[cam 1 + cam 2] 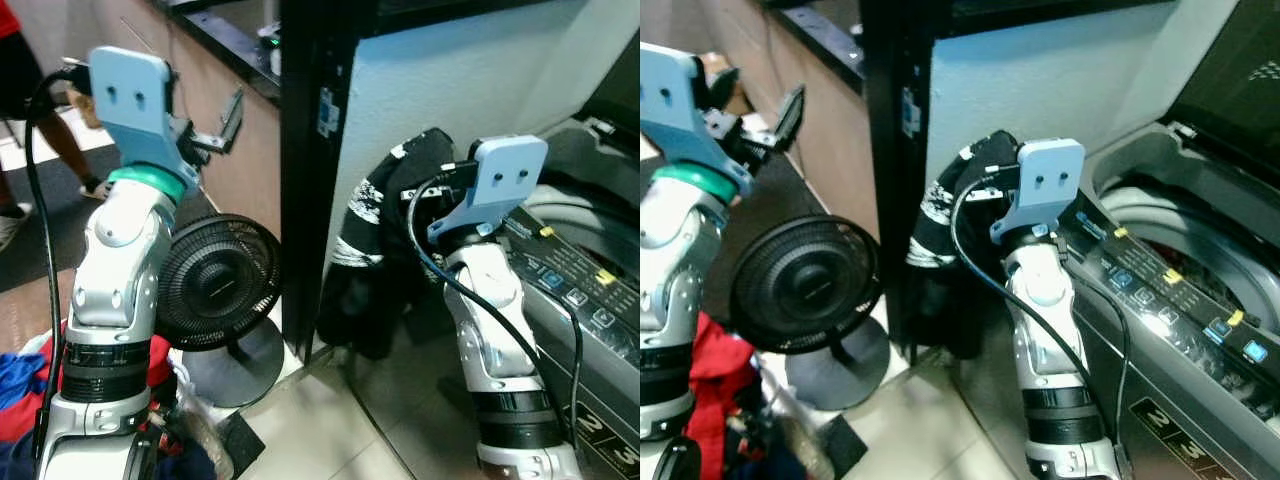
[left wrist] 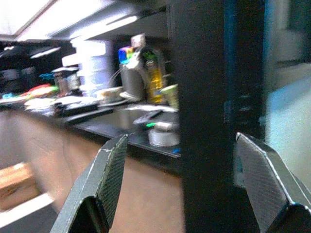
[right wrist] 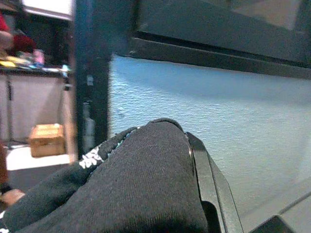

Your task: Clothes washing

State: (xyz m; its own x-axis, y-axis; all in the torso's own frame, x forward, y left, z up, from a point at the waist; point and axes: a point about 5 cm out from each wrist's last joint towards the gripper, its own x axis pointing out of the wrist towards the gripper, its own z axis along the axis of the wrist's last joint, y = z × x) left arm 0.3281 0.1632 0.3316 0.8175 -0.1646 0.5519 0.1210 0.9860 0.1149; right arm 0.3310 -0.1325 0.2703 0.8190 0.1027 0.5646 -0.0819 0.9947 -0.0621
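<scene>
Our right gripper (image 1: 425,190) raised beside washer (image 1: 1200,300), clamped on black garment (image 1: 375,260), left gripper (image 1: 225,125) up, fingers wide, empty, wrist cam catches countertop (image 2: 121,121).

Dim, soft-focus indoor light; left wrist view blurred, ceiling lights glaring.

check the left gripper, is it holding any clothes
No, the left gripper is open and bare in front of the black post, while the black garment hangs from the right gripper.
</scene>
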